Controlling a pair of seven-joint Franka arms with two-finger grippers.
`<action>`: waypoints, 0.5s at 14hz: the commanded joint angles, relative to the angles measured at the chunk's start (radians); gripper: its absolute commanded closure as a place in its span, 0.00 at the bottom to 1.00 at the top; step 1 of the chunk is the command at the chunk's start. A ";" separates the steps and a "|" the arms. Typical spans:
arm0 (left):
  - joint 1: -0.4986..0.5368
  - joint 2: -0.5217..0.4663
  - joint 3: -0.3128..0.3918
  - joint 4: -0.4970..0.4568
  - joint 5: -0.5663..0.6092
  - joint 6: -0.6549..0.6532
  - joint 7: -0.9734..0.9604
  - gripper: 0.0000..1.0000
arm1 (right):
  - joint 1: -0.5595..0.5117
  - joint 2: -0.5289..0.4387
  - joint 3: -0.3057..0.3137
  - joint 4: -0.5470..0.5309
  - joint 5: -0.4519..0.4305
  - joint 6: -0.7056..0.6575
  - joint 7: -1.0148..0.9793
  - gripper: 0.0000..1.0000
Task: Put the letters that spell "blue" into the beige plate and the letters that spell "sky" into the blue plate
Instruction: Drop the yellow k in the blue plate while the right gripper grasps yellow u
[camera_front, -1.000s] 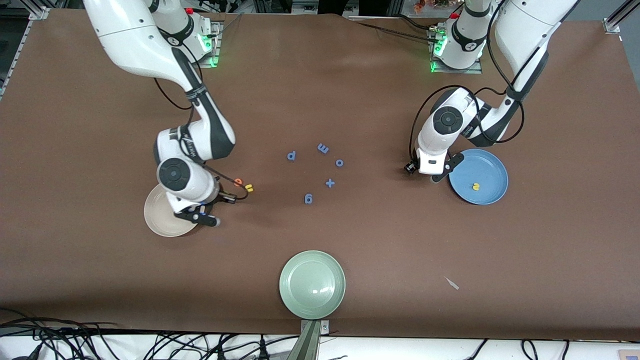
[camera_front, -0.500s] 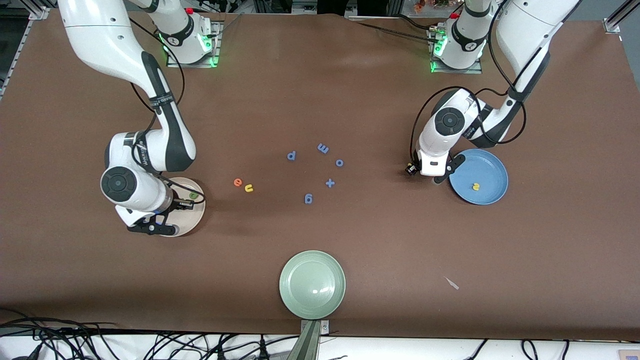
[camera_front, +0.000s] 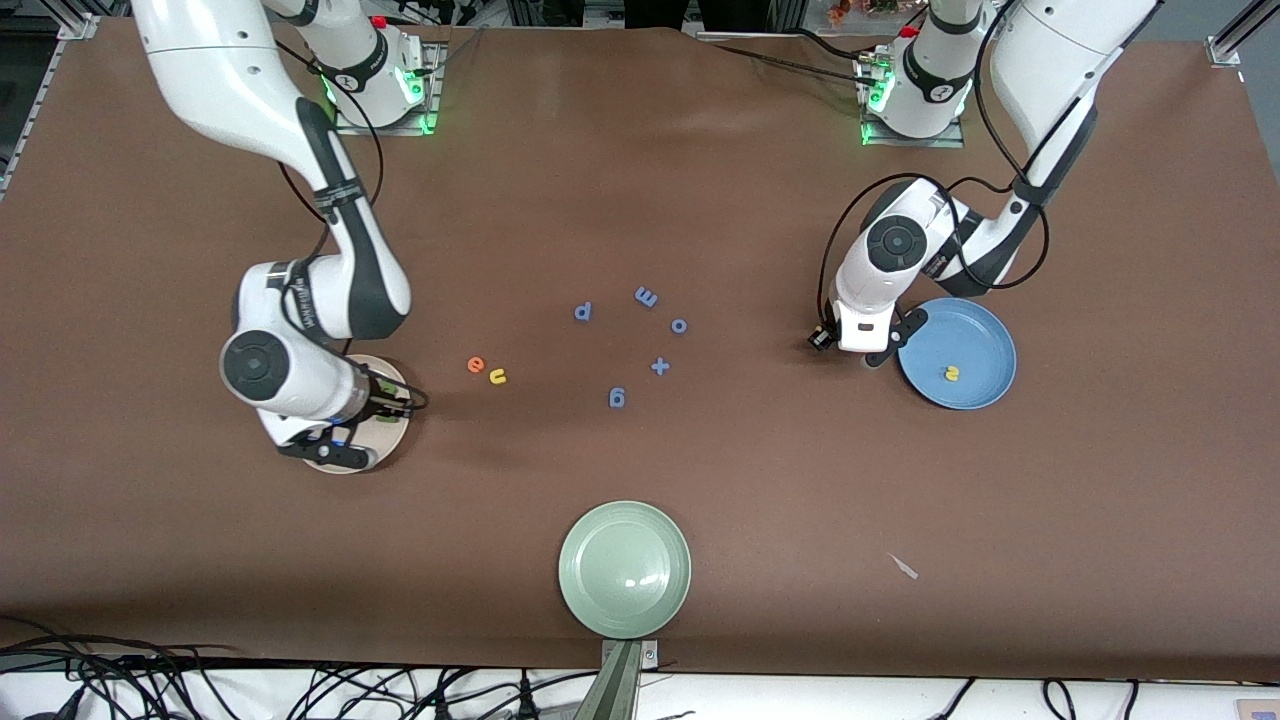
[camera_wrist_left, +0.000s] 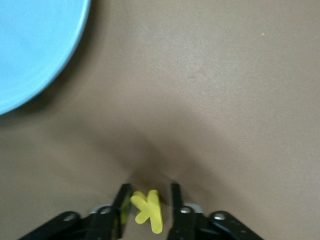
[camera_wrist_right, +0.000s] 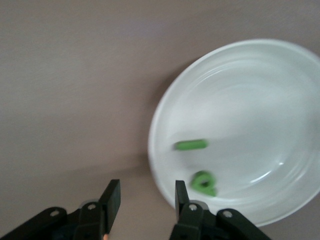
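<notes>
Your left tool points down at the table just beside the blue plate, on the side toward the right arm's end. Its fingers are narrowed around the yellow k; you cannot tell whether they already pinch it. That arm folds back sharply from its base, elbow low, wrist bent down.

Your right tool hangs over the rim of the beige plate with its fingers parted and nothing between them. That arm reaches long from its base, wrist turned down.

Count what you have:
- In the beige plate, two letters: the green b and the thin green l.
- In the blue plate, one: the yellow s.
- On the table past the beige plate toward the left arm's end, two: the orange e and the yellow u, just beside each other.
</notes>
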 joint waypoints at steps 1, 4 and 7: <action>-0.007 0.015 -0.012 0.007 -0.014 -0.006 -0.012 0.77 | 0.091 0.005 -0.006 0.007 0.018 -0.004 0.188 0.48; 0.006 0.006 -0.015 0.010 -0.014 -0.014 -0.003 0.91 | 0.140 0.030 -0.006 0.003 0.043 0.036 0.311 0.42; 0.032 -0.002 -0.038 0.080 -0.025 -0.119 0.006 0.93 | 0.166 0.045 -0.006 -0.017 0.091 0.087 0.405 0.27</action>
